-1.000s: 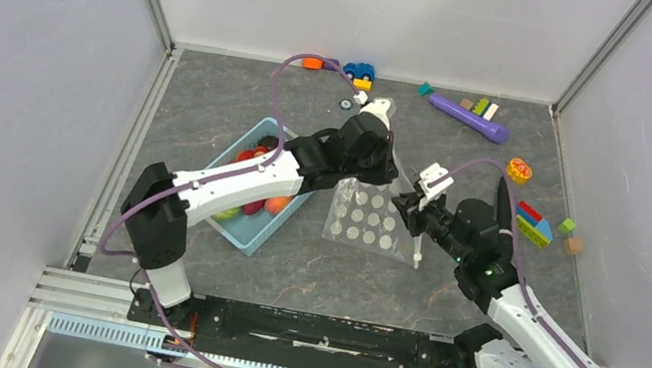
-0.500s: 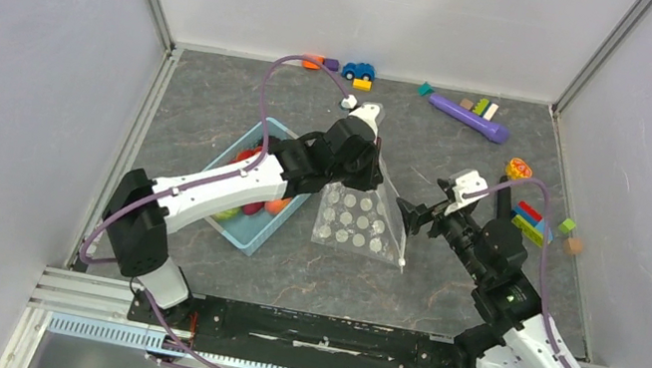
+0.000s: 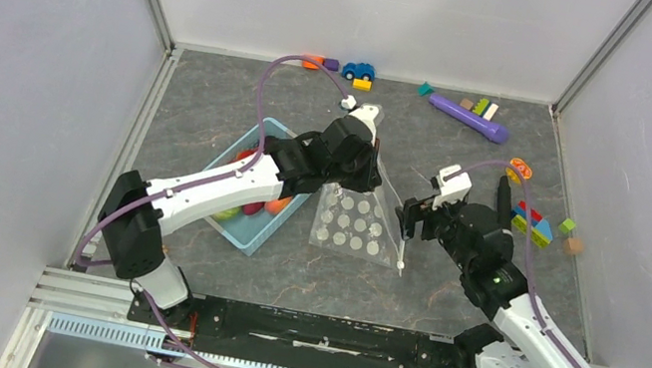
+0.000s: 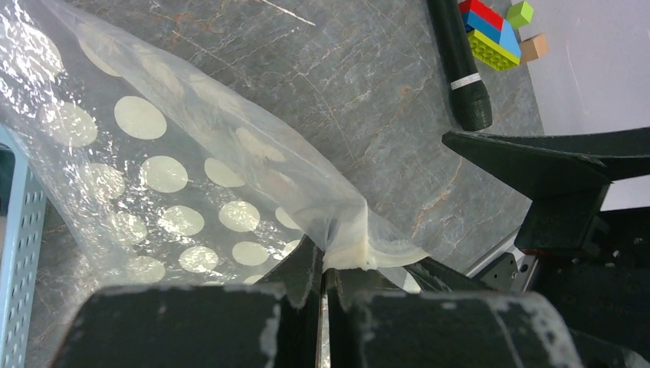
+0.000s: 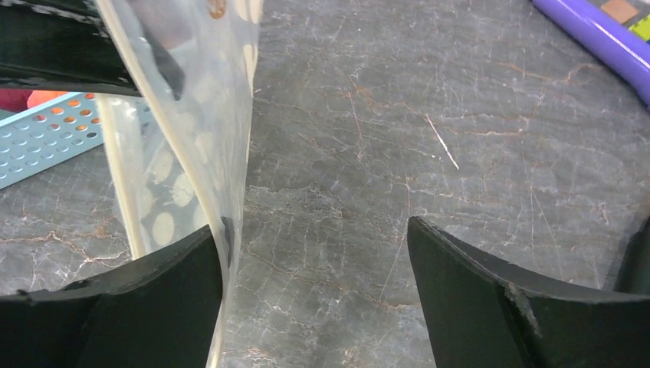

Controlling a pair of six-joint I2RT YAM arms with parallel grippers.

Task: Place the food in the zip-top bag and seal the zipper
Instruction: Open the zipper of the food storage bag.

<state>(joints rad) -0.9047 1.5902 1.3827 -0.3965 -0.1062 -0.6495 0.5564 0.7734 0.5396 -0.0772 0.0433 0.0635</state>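
Observation:
The zip-top bag (image 3: 350, 227), clear with white dots, hangs tented from one raised corner while its lower part rests on the table. My left gripper (image 3: 363, 163) is shut on that corner (image 4: 345, 253). The zipper (image 3: 396, 239) shows as a pale strip down the bag's right edge. My right gripper (image 3: 409, 217) stands open (image 5: 314, 234) beside that edge, with the plastic (image 5: 201, 100) brushing its left finger (image 5: 153, 299) and nothing held. The food (image 3: 275, 204), red and orange pieces, lies in the light blue basket (image 3: 234, 226), mostly hidden under the left arm.
A black marker (image 3: 505, 197) and coloured blocks (image 3: 533, 225) lie right of the right gripper. A purple tube (image 3: 468, 117), more blocks and a toy car (image 3: 358, 70) sit along the back wall. The basket's corner (image 5: 46, 134) shows behind the bag.
My right gripper opened, letting go of the bag's edge, drew back to the right, then came in again. The left gripper shifted slightly left with the corner, and the bag now hangs tented.

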